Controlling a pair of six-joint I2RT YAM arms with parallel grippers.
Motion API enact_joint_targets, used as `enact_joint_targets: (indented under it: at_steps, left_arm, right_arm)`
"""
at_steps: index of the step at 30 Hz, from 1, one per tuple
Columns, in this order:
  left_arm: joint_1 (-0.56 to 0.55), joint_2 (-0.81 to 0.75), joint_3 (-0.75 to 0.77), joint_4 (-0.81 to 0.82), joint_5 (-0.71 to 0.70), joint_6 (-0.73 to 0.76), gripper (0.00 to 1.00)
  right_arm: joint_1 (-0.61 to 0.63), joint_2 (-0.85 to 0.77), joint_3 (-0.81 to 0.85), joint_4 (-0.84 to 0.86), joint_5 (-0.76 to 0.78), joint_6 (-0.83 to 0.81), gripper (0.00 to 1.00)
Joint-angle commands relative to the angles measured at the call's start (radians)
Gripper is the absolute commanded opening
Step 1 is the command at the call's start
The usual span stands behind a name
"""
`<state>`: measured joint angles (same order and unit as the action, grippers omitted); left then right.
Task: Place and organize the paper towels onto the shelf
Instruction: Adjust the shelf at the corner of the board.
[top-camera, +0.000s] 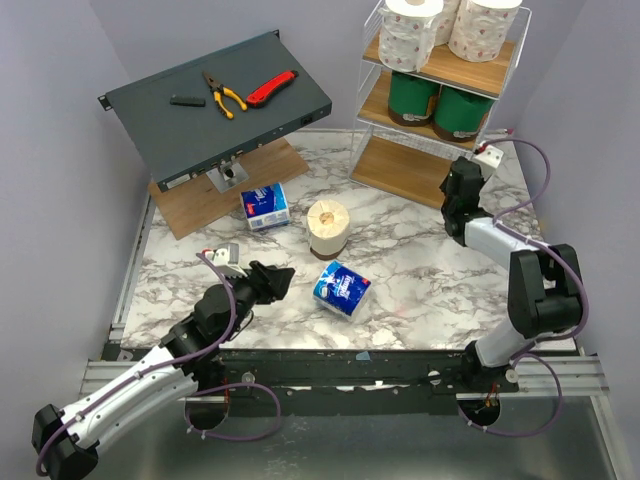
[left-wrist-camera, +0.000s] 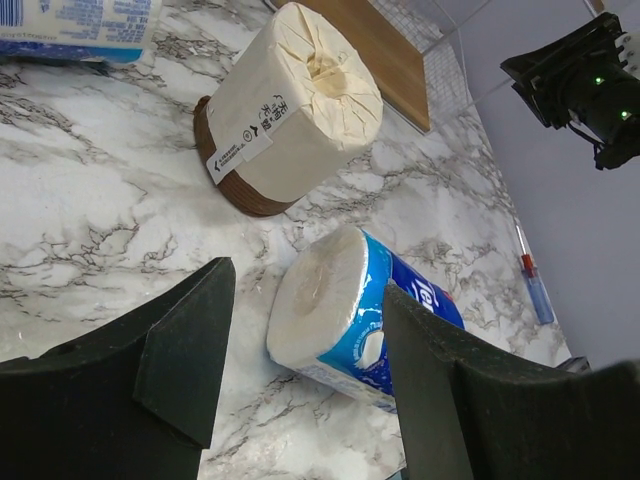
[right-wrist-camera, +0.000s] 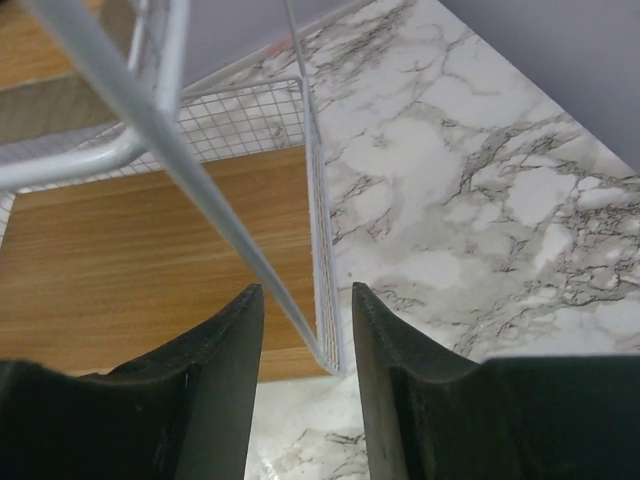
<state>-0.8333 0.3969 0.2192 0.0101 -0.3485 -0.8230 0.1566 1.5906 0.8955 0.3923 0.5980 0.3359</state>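
The shelf (top-camera: 500, 62) stands at the back right. Its top tier holds white pink-print rolls (top-camera: 410, 35), its middle tier two green-wrapped rolls (top-camera: 436, 103), and its bottom board (top-camera: 395, 170) is bare. The cream roll (top-camera: 328, 227) stands upright mid-table. One blue-and-white pack (top-camera: 342, 288) lies just ahead of my open left gripper (top-camera: 275, 281); in the left wrist view the pack (left-wrist-camera: 350, 320) lies on the marble ahead of the open gripper (left-wrist-camera: 308, 290), which is empty. A second pack (top-camera: 266, 205) lies further back. My right gripper (top-camera: 462, 188) is open and empty over the shelf's lower front corner (right-wrist-camera: 325, 340).
A slanted dark grey box (top-camera: 215, 110) at the back left carries pliers (top-camera: 224, 94), a red knife (top-camera: 271, 88) and a small black piece (top-camera: 187, 100). A flat wooden board (top-camera: 190, 205) lies under it. A pen-like item (left-wrist-camera: 535, 290) lies by the wall.
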Motion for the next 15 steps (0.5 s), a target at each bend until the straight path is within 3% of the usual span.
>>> enact_joint_targets:
  at_steps: [1,15]
  left_arm:
    - [-0.004,-0.015,-0.018,-0.008,-0.009,-0.001,0.62]
    - [-0.004,0.03,-0.017,0.03,0.017,0.003,0.62]
  right_arm:
    - [-0.029,0.053,0.047,0.033,0.046,-0.032,0.39]
    - [-0.042,0.028,0.053,-0.044,0.013,-0.047,0.05]
